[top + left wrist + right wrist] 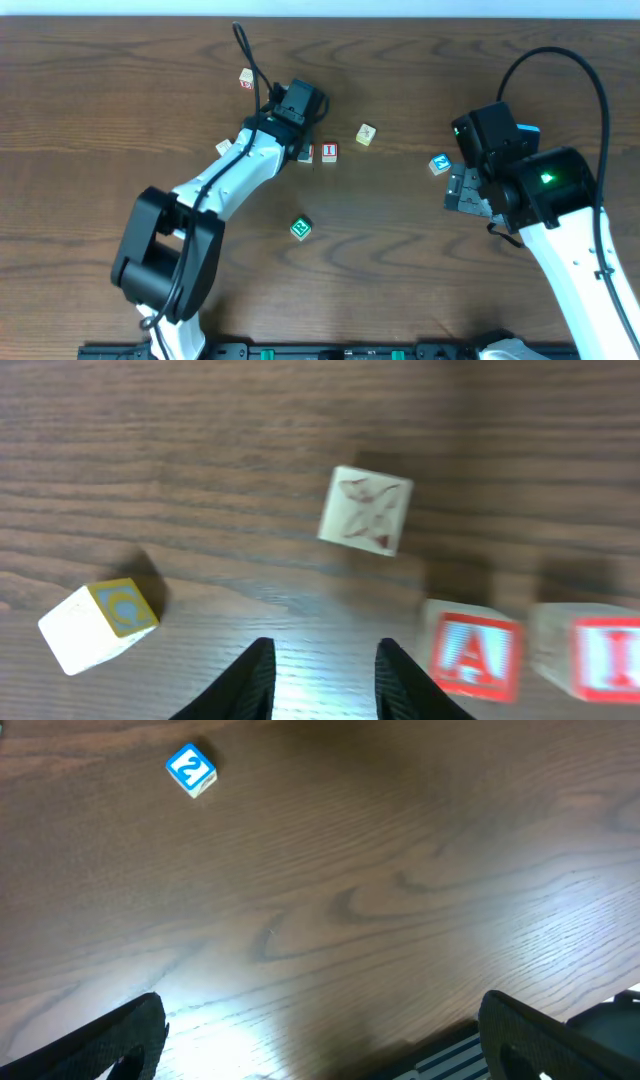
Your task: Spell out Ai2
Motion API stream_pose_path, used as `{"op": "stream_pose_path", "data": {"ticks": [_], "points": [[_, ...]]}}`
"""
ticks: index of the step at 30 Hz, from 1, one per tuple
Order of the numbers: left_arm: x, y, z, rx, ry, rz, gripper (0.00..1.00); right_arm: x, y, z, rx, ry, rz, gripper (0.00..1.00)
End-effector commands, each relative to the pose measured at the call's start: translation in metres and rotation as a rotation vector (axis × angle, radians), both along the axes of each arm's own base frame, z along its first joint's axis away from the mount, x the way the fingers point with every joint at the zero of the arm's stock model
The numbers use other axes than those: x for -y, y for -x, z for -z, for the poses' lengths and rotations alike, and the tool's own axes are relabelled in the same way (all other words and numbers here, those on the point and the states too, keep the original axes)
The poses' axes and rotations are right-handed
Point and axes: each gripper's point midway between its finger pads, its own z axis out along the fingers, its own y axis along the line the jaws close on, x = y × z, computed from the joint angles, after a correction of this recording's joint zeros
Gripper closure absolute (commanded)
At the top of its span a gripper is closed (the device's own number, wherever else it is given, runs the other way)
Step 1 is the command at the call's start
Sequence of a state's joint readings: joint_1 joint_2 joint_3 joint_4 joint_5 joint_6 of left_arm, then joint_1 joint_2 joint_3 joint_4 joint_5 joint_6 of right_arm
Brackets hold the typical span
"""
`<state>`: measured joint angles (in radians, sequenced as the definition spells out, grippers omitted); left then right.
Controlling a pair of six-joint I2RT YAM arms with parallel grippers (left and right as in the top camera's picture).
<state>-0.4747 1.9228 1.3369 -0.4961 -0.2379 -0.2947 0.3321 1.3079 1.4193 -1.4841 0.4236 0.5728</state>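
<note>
A block [468, 657]: red letter, sitting on the bench in the middle of the scene, first in the row.
I block [600, 660]: red letter, just right of the A block with a thin gap; together they read "AI".
Blue 2 block [440, 164]: alone on the bench, well to the right of the I block and in roughly the same row. It looks turned a little off square.
Green 2 block [301, 228]: also a "2", on the near side of the pair and well apart from it.
Progress, as a judgement: two characters are placed and the "2" is not yet beside the I block.
Right tool [320, 1010]: fingers spread wide, nothing between them. The blue 2 block lies far and left of it, outside the gap.
Left tool [325, 678]: fingers a narrow way apart and empty, low over bare wood just left of the A block.
Deciding relation: the right arm is the nearer one to the blue 2 block, so it would need to reach forward and left. The carry would then run left to the spot right of the I block.
Risk: a placing move could nudge the I block.
Other blocks: a patterned block [366, 510] beyond the pair and a yellow C block [100, 622] to the left.
Bench [120, 90]: dark wood grain.
</note>
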Motion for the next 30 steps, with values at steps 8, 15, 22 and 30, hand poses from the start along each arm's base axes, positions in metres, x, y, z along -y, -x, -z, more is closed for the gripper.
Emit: {"op": "stream_pose_path", "data": {"ticks": [8, 15, 22, 30], "points": [[0.006, -0.007, 0.019, -0.041, 0.054, 0.016, 0.66, 0.005, 0.0, -0.002, 0.004, 0.022, 0.006, 0.01], [0.013, -0.005, 0.022, -0.056, 0.086, 0.031, 0.65, 0.006, 0.001, -0.002, -0.002, 0.024, 0.006, 0.01], [0.018, -0.001, 0.025, -0.081, 0.118, 0.037, 0.65, 0.006, 0.002, -0.002, -0.003, 0.024, 0.006, 0.01], [0.023, 0.002, 0.027, -0.1, 0.142, 0.048, 0.65, 0.006, 0.002, -0.002, -0.003, 0.024, 0.006, 0.01]]}}
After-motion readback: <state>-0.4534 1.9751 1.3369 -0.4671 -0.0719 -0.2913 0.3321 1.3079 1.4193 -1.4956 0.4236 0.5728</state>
